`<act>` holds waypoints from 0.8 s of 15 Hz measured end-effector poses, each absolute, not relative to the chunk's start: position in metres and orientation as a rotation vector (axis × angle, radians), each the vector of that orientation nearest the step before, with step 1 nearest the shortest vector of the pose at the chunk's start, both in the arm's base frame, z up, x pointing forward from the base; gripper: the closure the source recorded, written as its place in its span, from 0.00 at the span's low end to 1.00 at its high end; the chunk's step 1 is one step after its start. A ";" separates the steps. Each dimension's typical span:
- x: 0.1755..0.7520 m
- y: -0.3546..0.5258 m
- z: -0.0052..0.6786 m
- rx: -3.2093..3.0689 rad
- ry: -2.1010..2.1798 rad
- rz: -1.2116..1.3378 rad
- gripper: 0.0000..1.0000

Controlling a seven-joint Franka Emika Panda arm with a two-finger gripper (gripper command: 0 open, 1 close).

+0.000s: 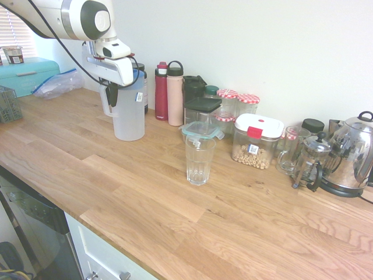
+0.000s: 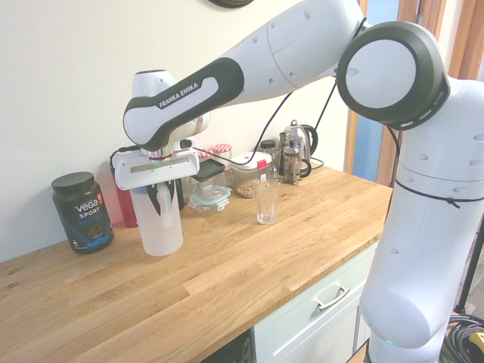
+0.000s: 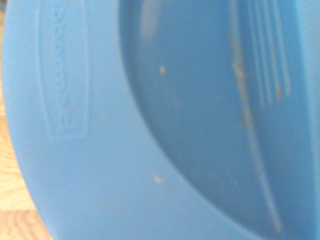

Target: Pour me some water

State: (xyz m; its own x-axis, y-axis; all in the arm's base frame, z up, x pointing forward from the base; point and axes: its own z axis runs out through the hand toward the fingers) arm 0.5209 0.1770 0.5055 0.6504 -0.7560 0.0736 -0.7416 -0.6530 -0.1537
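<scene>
One white arm comes in over the wooden counter (image 1: 145, 204), gripper (image 1: 112, 93) pointing down, fingers pinched on the side handle of the jug (image 1: 129, 114). Jug is tall, frosted white, translucent; its base looks just clear of the counter, can't be sure. Water level inside not readable through the frosted wall. Wrist view is filled by the jug's blue lid (image 3: 165, 125), close and blurry, raised lettering on it unreadable, a strip of wood showing at one edge.

Drinking glass (image 1: 199, 160), clear and ribbed, stands upright and empty, well apart from the jug toward the kettle side. Just behind it a glass food box with a teal clip lid (image 1: 201, 130).

Along the wall: red bottle (image 1: 161, 92) and pink bottle (image 1: 175, 94) side by side just beside the jug, a dark-lidded square container (image 1: 201, 111), jars with red checked lids (image 1: 247, 104), a clear tub with white lid and red tab (image 1: 256, 142) holding a pale brown dry food, a glass mug (image 1: 289, 150), a French press (image 1: 312, 160), a shiny steel kettle (image 1: 352, 154). Far end: teal bread bin (image 1: 29, 74), clear plastic bag (image 1: 57, 84). Second exterior view shows a black Vega Sport tub (image 2: 82, 212) beside the jug.
</scene>
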 end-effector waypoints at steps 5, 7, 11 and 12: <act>0.491 0.111 0.562 -2.801 1.153 -0.227 1.00; 0.476 0.069 0.582 -2.860 1.027 -0.200 1.00; 0.460 -0.022 0.622 -2.899 0.854 -0.178 1.00; 0.458 -0.045 0.632 -2.924 0.785 -0.193 1.00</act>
